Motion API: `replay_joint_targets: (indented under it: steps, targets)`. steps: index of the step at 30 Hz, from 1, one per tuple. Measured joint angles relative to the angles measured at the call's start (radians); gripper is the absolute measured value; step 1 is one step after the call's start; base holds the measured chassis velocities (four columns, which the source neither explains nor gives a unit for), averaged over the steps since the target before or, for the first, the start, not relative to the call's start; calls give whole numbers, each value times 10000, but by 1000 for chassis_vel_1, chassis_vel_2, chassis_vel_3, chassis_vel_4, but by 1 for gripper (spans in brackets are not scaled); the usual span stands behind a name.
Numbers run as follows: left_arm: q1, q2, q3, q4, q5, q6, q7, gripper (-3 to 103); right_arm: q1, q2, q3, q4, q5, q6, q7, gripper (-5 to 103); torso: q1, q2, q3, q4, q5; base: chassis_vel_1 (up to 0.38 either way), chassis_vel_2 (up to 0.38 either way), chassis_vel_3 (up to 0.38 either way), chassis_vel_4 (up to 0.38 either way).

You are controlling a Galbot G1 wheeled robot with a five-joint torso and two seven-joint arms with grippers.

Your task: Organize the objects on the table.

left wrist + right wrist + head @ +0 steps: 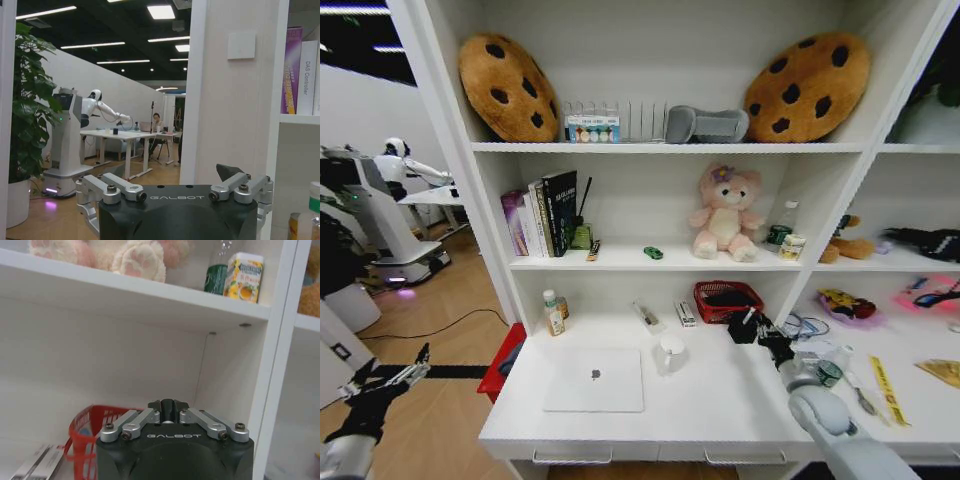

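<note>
The white table (720,405) is filling the lower middle of the head frame, with the silver laptop (594,381) lying closed at its lower left. The right pincer (748,327) is hovering clenched at centre right, just beside the red basket (726,300). The left pincer (392,377) is hanging released at the lower left, off the table. A white cup (670,352) is standing right of the laptop.

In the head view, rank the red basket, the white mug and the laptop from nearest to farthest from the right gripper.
From the right gripper:
1. Red basket, right beside it at the back of the desk.
2. White mug, mid-desk, to its left.
3. Laptop, farther left, near the front edge.
</note>
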State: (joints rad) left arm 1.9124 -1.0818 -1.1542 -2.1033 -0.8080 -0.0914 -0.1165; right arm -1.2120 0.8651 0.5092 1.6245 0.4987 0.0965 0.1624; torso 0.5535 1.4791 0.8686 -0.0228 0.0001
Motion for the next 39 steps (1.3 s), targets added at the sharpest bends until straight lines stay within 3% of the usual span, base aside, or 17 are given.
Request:
replay_joint_targets:
  steps: [9,21,36,39]
  targets:
    - [1,0,0,0,0,0,0,100,2522,-102,-1353,-2089,-176,322,-150,13,0,-1,1,0,0,0,0,0,0]
    - [0,0,0,0,0,0,-1,100,5000,448,-3030,-4394,-293,616,-327,13,1,-1,0,0,0,0,0,0,0]
    - [0,0,0,0,0,0,0,100,5693,835,-3724,-5895,-455,1017,-559,9,1,1,0,0,0,0,0,0,0]
    - [0,0,0,0,0,0,0,100,5690,858,-3728,-5915,-457,1017,-560,19,0,1,0,0,-1,0,0,0,0]
